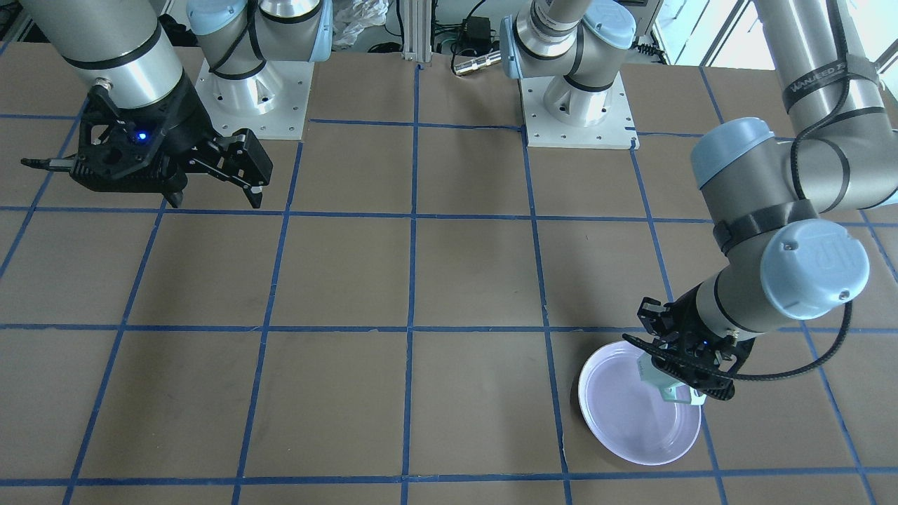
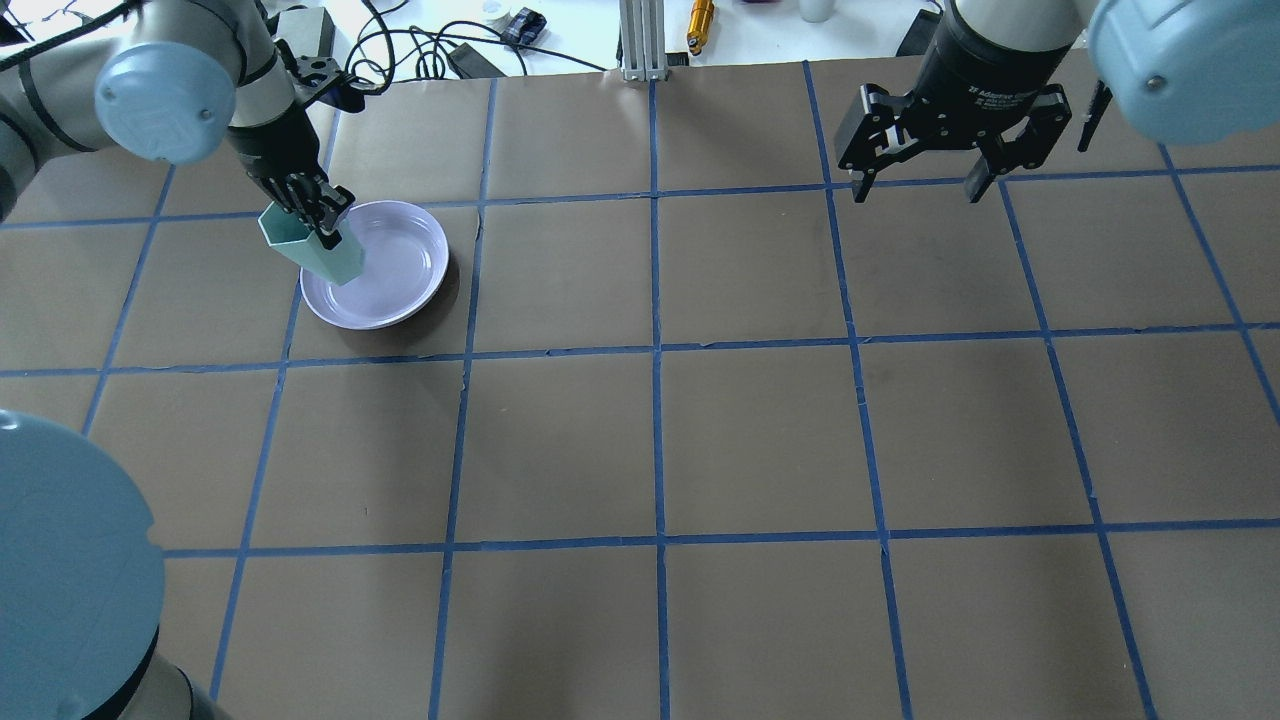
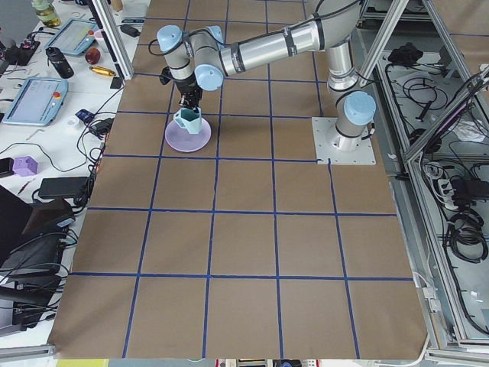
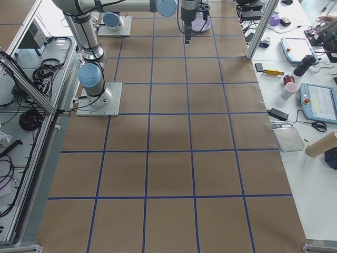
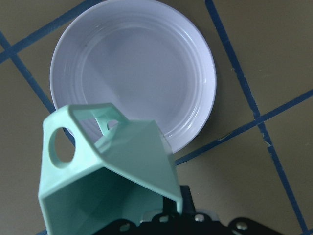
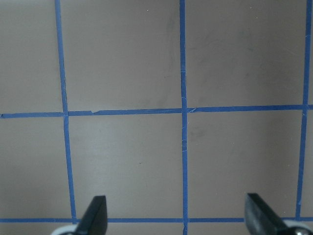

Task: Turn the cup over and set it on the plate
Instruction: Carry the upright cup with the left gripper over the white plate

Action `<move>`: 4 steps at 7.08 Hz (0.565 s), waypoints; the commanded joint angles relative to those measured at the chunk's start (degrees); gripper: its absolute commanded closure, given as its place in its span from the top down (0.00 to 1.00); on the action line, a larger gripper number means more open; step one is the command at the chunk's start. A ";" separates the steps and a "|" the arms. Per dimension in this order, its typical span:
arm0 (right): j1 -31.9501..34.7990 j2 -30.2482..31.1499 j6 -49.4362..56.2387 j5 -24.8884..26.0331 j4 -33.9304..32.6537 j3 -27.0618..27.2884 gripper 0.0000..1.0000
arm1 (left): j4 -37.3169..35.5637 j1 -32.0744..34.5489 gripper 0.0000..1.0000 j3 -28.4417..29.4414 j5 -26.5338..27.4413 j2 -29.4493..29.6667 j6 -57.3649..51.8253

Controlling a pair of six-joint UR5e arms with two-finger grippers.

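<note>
Hard to see the fingertips of the left gripper [image 2: 325,222], buried against the cup [image 2: 312,252]; contact with the plate [image 2: 405,268] unclear. Holds the cup clamped by its wall over the plate's left rim. Tilted, long axis slanting: mouth up and outward, base toward the plate. Shows the right gripper [image 2: 918,188] spread wide, well apart.

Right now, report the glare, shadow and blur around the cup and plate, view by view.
Overhead exterior: the plate throws a dark shadow to its view-right; left wrist: the plate's glossy rim glints beyond the mint-green cup; front-facing: the windows at top right are blown out.
</note>
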State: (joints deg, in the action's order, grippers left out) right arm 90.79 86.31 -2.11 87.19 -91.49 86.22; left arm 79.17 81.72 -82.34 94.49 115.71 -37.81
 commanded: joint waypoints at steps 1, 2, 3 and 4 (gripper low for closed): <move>0.00 0.00 0.00 0.00 0.00 0.00 1.00 | -2.53 1.68 0.00 -1.51 0.43 1.80 -0.07; 0.00 0.00 0.00 0.00 0.00 0.00 1.00 | -4.27 1.60 0.00 -1.69 0.52 2.50 -0.16; 0.00 0.00 0.00 0.00 0.00 0.00 1.00 | -5.86 1.60 0.00 -1.69 0.52 3.64 -0.16; 0.00 0.00 0.00 0.00 0.00 0.00 1.00 | -5.78 1.77 0.00 -1.69 0.87 4.00 -0.07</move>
State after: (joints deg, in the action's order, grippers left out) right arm 90.79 86.31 -2.11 87.19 -91.49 86.22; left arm 74.10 83.34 -83.97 95.07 118.91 -37.94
